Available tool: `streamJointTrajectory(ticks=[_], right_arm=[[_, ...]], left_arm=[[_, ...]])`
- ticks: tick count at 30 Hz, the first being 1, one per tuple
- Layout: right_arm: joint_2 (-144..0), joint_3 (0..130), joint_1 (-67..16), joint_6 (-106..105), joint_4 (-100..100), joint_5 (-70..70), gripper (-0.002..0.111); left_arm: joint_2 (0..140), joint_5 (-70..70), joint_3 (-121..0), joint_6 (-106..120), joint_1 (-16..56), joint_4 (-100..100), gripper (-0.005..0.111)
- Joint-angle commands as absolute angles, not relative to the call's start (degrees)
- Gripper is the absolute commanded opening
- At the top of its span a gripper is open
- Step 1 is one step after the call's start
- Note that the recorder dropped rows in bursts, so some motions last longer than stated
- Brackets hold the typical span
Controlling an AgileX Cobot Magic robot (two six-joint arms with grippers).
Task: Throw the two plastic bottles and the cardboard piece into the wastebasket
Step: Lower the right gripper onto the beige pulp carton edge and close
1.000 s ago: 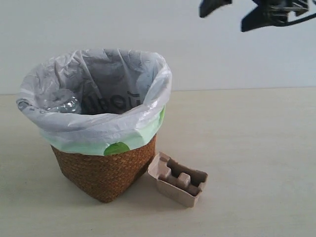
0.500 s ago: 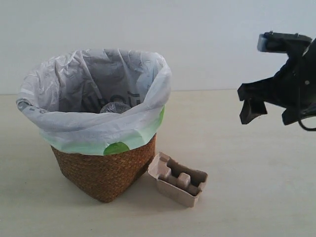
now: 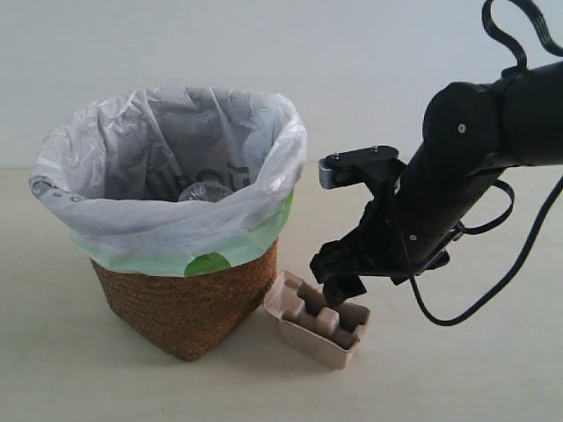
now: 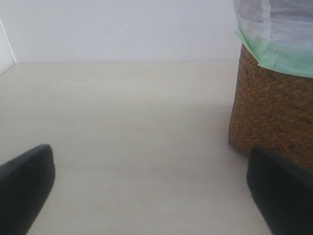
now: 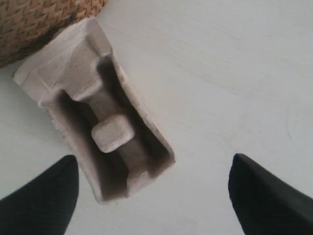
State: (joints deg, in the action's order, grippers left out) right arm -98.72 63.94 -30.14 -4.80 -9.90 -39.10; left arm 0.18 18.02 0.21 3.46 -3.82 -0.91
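Pale desk under a blank wall: within the last second your right hand has dropped from the upper right of the frame to just above the cardboard piece, lower centre, beside the wastebasket. It is spread wide and holds nothing. A clear bottle shows inside the liner, so the cardboard looks like your remaining pickup. Your left hand is open too.

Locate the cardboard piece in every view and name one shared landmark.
Exterior view: cardboard piece beside the wastebasket, under the right gripper.
Left wrist view: not in it.
Right wrist view: near the middle, next to the wicker.
Shared landmark: the wastebasket's brown wicker, visible in all three.
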Motion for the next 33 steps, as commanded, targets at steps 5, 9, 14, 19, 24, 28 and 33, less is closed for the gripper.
streamJointTrajectory(ticks=[5, 9, 14, 19, 24, 28, 33], right_arm=[[-99.59, 63.99, -30.28, -2.86, -8.2, -37.6, 0.048], [-102.24, 63.99, -30.28, -1.91, -8.2, -37.34, 0.062], [-104.62, 63.99, -30.28, -0.87, -8.45, -36.48, 0.056], [-104.62, 63.99, -30.28, 1.96, -10.03, -37.28, 0.049], [-104.62, 63.99, -30.28, 3.24, -13.29, -37.8, 0.049], [-104.62, 63.99, -30.38, 4.55, -13.42, -37.5, 0.049], [-104.62, 63.99, -30.42, 5.97, -13.19, -37.68, 0.049]], left_arm=[[0.0, 17.57, 0.0, 2.96, -3.41, -1.02, 0.108], [0.0, 17.57, 0.0, 2.96, -3.41, -1.02, 0.108], [0.0, 17.57, 0.0, 2.96, -3.41, -1.02, 0.108], [0.0, 17.57, 0.0, 2.96, -3.41, -1.02, 0.108], [0.0, 17.57, 0.0, 2.96, -3.41, -1.02, 0.108], [0.0, 17.57, 0.0, 2.96, -3.41, -1.02, 0.108], [0.0, 17.57, 0.0, 2.96, -3.41, -1.02, 0.108]])
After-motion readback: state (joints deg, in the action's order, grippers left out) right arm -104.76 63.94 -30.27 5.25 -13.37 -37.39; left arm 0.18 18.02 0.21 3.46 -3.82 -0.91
